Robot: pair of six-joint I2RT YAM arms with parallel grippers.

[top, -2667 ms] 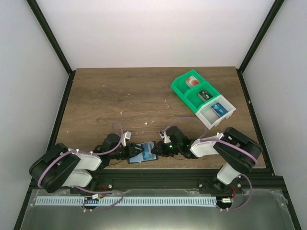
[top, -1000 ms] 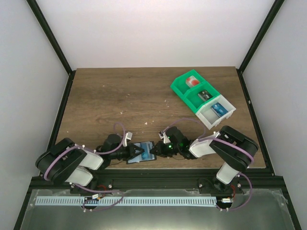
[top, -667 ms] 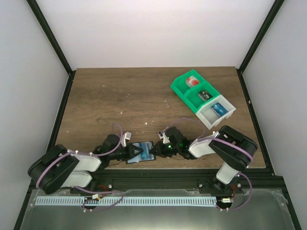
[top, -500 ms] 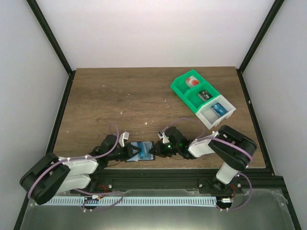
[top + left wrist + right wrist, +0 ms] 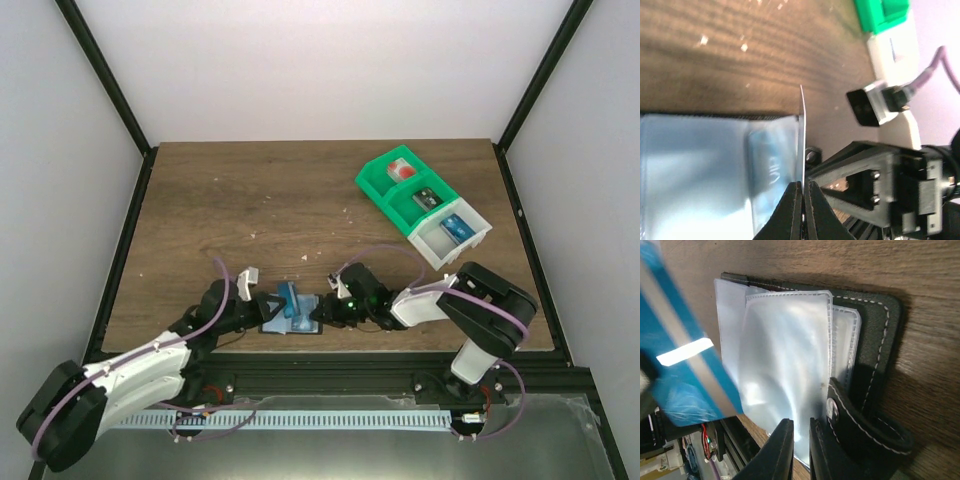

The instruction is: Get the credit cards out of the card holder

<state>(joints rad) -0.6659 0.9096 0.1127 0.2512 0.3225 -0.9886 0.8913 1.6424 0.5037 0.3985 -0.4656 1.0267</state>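
The left end effector [image 5: 802, 192] is clamped tight on one bright blue credit card [image 5: 802, 135], holding it by one end. The card stands on edge out of the fingers, so the left wrist view only gets it as a thin line. Just left of those fingers is the pale blue-grey plastic of the card holder [image 5: 695, 165], lying open and flat on the desk [image 5: 250, 190]. The right end effector [image 5: 801, 440] is nose to nose with the left one across the holder, so it's pretty crowded there. Its jaws are all but closed, over a clear sleeve [image 5: 785, 355] at the holder's near edge, with nothing pinched between them. The black snap tab [image 5: 860, 427] sits just right of its fingers. From the right wrist view, the blue card is up and to the left of the fingers. It's tilted, shows a white stripe, and blocks the far left end of the holder. A green-and-white compartment bin [image 5: 420, 205] sits well apart from both end effectors, out past the right one. It has a red thing in the far green slot, something dark in the middle slot and a blue thing in the white slot. A few light specks [image 5: 305, 258] dot the wood just beyond the end effectors.
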